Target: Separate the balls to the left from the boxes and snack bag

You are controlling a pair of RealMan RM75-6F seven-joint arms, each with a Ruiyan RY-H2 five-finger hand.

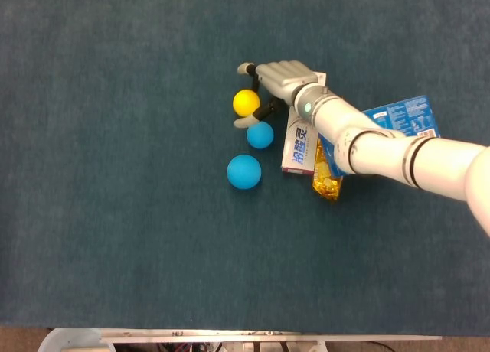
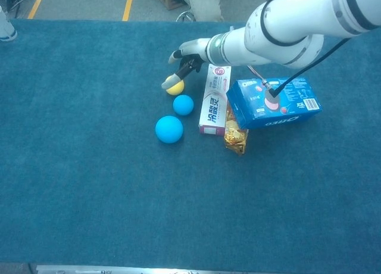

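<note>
Blue carpeted table fills frame. Right arm reaches in from right edge. Blue Oreo box right of centre, partly under arm in head view. White toothpaste box just left of it, gold snack bag wedged between and below. Right hand upper centre, fingers spread, cupping yellow ball from right. Large blue ball at centre; small blue ball between it and yellow one, beside toothpaste box.
</note>
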